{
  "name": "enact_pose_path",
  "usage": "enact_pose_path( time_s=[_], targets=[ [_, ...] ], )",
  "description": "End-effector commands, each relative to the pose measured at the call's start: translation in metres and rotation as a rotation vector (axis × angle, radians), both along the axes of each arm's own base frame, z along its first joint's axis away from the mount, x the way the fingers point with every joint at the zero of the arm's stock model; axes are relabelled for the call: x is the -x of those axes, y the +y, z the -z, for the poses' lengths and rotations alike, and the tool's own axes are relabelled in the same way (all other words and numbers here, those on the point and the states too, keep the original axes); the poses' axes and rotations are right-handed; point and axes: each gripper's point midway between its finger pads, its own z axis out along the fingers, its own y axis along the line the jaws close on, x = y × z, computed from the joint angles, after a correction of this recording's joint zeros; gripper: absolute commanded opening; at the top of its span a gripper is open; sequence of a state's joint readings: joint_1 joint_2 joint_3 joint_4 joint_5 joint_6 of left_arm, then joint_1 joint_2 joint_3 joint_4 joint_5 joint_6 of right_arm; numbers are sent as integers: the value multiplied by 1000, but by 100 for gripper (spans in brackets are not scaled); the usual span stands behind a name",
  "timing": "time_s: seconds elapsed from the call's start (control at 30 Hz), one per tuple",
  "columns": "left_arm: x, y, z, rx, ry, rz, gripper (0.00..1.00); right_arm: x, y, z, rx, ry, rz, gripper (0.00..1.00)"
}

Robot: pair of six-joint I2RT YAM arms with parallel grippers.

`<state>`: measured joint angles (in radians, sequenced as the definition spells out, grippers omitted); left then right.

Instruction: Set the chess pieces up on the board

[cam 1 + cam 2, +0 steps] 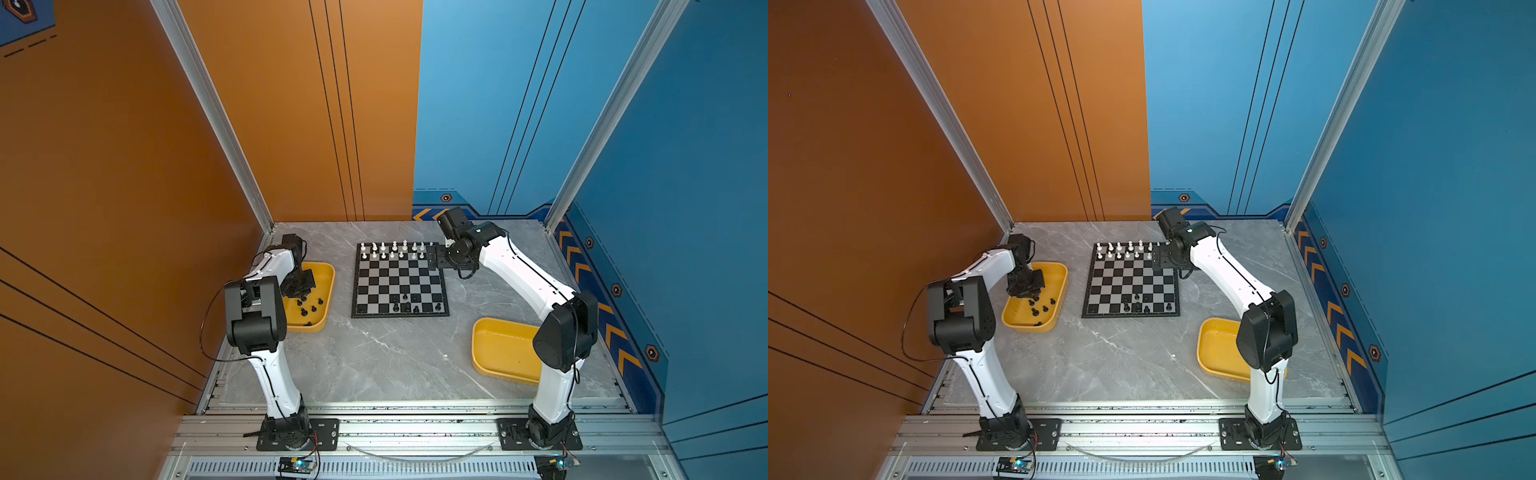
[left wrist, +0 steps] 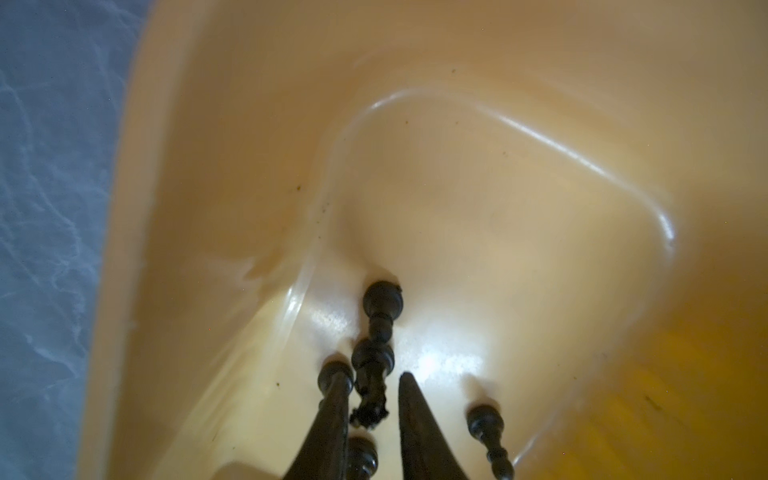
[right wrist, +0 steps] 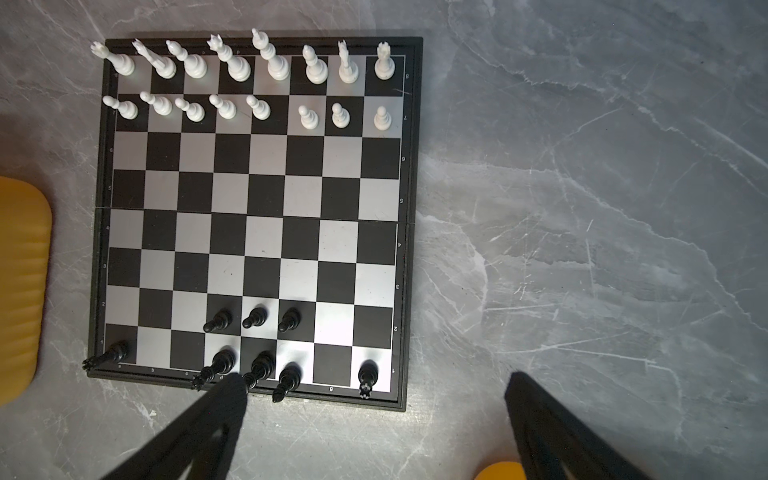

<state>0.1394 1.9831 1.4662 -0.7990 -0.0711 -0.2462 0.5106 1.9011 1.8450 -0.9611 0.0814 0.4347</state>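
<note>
In both top views the board [image 1: 400,278] lies in the middle of the grey table [image 1: 374,361]. The white pieces [image 1: 392,249] fill its two far rows, and only some black pieces [image 1: 405,305] stand on its near rows. The left pincer [image 1: 300,294] is down inside the left tray [image 1: 331,286], among more black men. From here we cannot tell how its jaws stand. The right pincer [image 1: 433,258] shows over the far right corner of the board. The right tray [image 1: 503,349] sits beside the right arm.

In the left wrist view the two fingers [image 2: 332,415] stand narrow on either side of a crowned black piece [image 2: 371,374]. A thin gap shows at one finger, so we cannot tell whether the pinch is already made. Another man stands just beside the outside of a finger, and one more shows between the fingers, closer to the wrist.

In the right wrist view the right pincer is spread wide and carries nothing. The whole board shows below it, with eight black men placed.

We think the danger is in the tray. The men stand crowded, so a lift may drag or tip a neighbour. A pinch so near the crown may let the tiny piece swing or slip. Later, on the board, a finger may knock over the close black row.
</note>
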Motion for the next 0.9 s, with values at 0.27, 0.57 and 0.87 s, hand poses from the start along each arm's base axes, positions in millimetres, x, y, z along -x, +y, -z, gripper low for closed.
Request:
enact_pose_path(
  time_s=[0.27, 0.57, 0.87],
  targets=[
    [5, 6, 15, 7, 42, 10, 19, 10, -7, 1, 41, 18, 8, 100],
    [1, 5, 10, 14, 23, 11, 8, 11, -7, 1, 45, 19, 7, 100],
    [-3, -3, -7, 49, -24, 13, 2, 14, -7, -1, 48, 11, 3, 100]
  ],
)
